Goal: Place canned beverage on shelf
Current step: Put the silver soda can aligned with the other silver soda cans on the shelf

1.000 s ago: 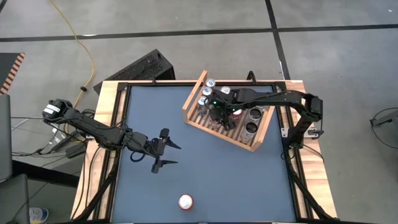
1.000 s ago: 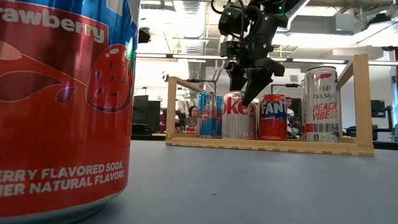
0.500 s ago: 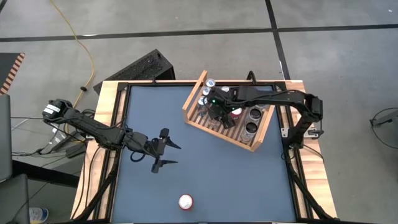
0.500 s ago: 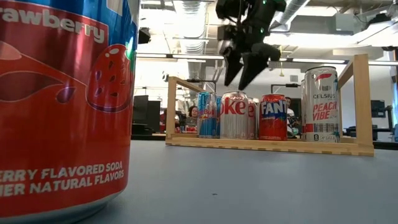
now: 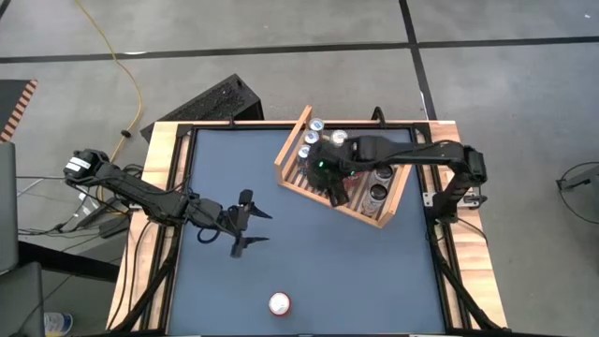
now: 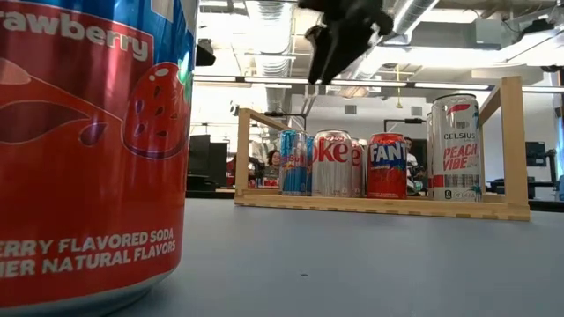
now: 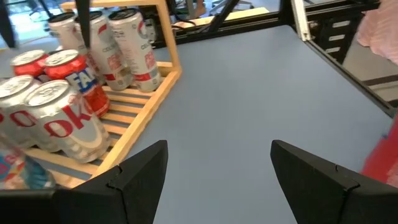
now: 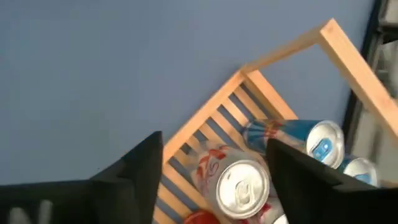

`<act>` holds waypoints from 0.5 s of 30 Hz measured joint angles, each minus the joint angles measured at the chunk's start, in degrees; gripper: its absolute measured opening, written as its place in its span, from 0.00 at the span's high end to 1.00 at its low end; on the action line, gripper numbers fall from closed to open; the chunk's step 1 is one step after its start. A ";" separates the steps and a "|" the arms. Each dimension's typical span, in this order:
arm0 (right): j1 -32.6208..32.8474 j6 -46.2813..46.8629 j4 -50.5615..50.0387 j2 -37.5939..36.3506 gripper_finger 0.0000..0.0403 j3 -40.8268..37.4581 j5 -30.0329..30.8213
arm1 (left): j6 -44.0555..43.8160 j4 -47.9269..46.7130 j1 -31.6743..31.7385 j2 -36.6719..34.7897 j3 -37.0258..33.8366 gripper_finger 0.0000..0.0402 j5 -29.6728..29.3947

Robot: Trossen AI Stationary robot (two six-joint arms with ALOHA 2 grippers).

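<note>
The wooden shelf (image 5: 292, 140) stands at the table's far right, resting on its slatted base. Several cans stand upright in it: a blue one (image 6: 295, 163), a Coke (image 6: 335, 163), a Fanta (image 6: 388, 165) and a taller Celsius (image 6: 454, 147). My right gripper (image 6: 335, 48) hangs open above the Coke can (image 8: 242, 183), well clear of the can tops, with nothing between its fingers (image 8: 140, 168). A red strawberry soda can (image 5: 279, 302) stands upright near the table's front edge. My left gripper (image 5: 248, 223) waits open at the table's left centre, pointing toward the shelf (image 7: 134, 127).
The blue table top (image 5: 356, 271) lies bare between the shelf and the strawberry can (image 6: 88, 150). A raised black metal frame (image 5: 178, 159) runs around the table. Beyond the far edge, the low view shows a room with people behind the shelf.
My right gripper has risen from just above the Coke can's top to well above the shelf, drifting a little toward the table's left and near edge. The cans in the shelf have stayed where they were.
</note>
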 joint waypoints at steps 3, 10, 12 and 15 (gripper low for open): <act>2.32 -0.24 2.20 3.27 0.50 -0.59 5.13 | 0.00 0.00 0.01 0.00 0.00 0.32 -1.10; 2.41 -1.54 2.71 8.71 0.81 -0.59 6.23 | -0.76 -0.91 0.01 0.00 0.00 0.32 -1.09; 1.97 -1.54 2.43 9.62 0.88 -0.69 6.26 | -0.85 -1.72 0.01 0.00 0.00 0.32 -1.09; 1.26 -1.60 2.18 9.43 0.96 -0.65 6.26 | -1.27 -2.44 0.01 0.00 0.00 0.32 -1.16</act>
